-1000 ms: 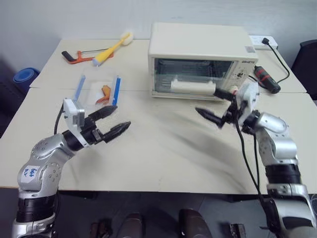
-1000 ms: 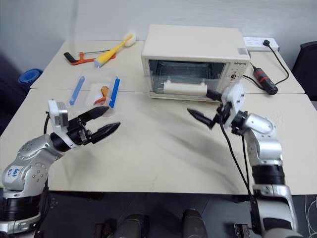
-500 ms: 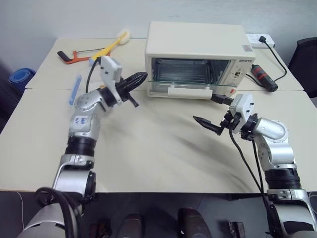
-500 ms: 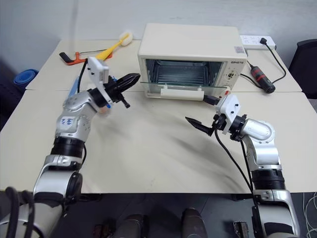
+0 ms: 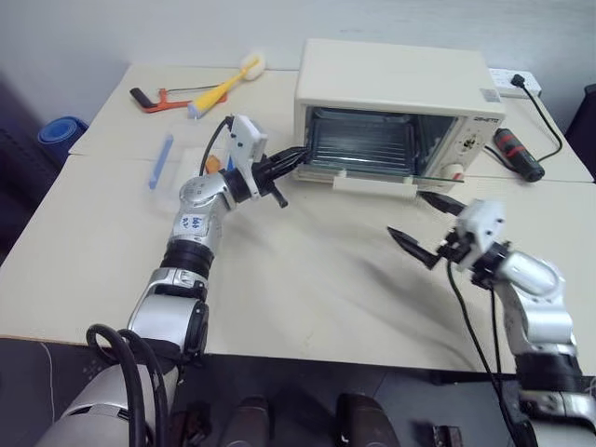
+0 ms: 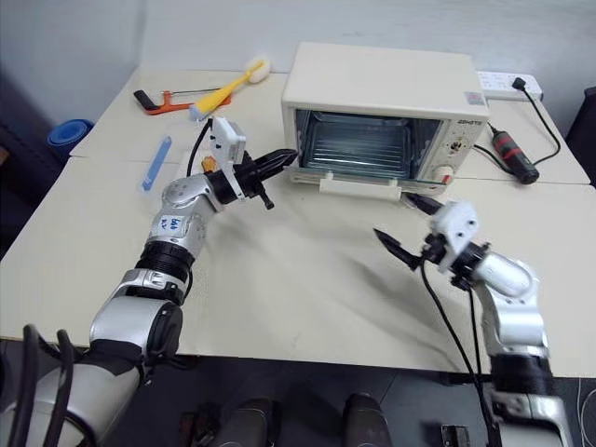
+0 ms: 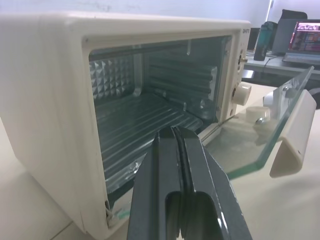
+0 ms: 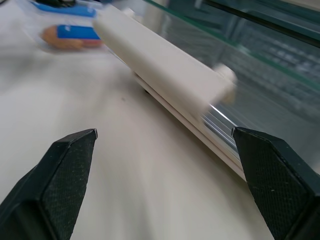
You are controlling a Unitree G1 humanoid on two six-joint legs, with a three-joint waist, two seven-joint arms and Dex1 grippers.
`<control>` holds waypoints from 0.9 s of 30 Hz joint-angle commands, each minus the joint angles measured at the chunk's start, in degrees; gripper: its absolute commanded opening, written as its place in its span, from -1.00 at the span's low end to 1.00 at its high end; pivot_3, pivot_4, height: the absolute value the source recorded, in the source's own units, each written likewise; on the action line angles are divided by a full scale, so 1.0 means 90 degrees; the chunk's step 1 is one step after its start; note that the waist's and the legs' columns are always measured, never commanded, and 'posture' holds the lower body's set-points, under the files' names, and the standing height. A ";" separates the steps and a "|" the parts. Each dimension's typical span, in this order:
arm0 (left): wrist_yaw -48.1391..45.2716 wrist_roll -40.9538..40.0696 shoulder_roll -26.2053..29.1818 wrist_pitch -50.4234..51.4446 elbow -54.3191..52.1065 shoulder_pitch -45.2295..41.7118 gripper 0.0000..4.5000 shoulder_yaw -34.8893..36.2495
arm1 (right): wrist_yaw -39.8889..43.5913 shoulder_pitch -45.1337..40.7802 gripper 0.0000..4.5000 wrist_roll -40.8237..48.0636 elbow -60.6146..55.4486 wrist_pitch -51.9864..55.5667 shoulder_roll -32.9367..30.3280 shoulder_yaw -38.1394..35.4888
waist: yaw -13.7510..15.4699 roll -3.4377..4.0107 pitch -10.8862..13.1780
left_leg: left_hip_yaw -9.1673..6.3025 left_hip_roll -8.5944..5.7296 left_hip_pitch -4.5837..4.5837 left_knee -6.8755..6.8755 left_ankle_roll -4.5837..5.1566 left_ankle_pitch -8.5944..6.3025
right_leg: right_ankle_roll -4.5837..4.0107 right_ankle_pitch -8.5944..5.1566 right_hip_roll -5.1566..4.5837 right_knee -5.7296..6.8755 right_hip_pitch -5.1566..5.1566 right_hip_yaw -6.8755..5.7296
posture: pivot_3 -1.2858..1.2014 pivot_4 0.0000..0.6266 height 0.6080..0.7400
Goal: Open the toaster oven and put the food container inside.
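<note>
Two tables pushed together carry everything. Far left, the blue clip on the food container's left edge shows, with an orange-handled hacksaw and a yellow brush near the back edge. The food container sits just behind the left arm, partly hidden by it, so just that clip, some clear plastic and bits of blue and orange show; the right wrist view catches it as a blurry blue and orange patch. The left gripper has its fingers pressed tight together with nothing between them, tips right at the left front corner of the toaster oven. The oven's glass door hangs partway down, cream handle out front, ribbed cavity exposed. A black power cord and a black and red tool lie right of the oven. The right gripper hovers low over the table, just in front of the door handle, fingers spread wide and empty.
</note>
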 commanded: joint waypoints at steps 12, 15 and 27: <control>-0.0221 0.1407 0.0180 0.0012 -0.1214 0.0749 -0.99 -0.1233 | -0.0209 0.2077 1.00 0.0690 -0.1527 0.0120 -0.0407 -0.1383 | 0.0022 0.0002 -0.0001 | 0.0001 0.0002 0.0006 0.0012 0.0001 0.0000 | 0.0004 0.0002 0.0002 0.0011 0.0004 0.0004 | 0.03 -0.52 1.00; -0.0220 0.1228 0.0285 0.0695 -0.2250 0.1370 -0.99 -0.1214 | -0.0023 0.2209 1.00 0.0896 -0.1971 0.0389 -0.0454 -0.1121 | -0.0007 0.0002 -0.0001 | 0.0000 0.0003 0.0007 0.0011 0.0001 0.0000 | 0.0004 0.0002 0.0002 0.0012 0.0004 0.0005 | 0.03 -0.52 1.00; 0.0734 -0.0771 0.1237 0.4044 -0.7133 0.4090 0.15 0.1154 | 0.0606 0.1687 1.00 0.1880 -0.2714 0.0910 -0.0189 -0.0078 | -0.0042 0.0005 -0.0003 | -0.0034 0.0006 0.0001 0.0032 0.0000 -0.0001 | 0.0003 0.0003 0.0001 0.0017 0.0014 0.0002 | 0.03 -0.52 1.00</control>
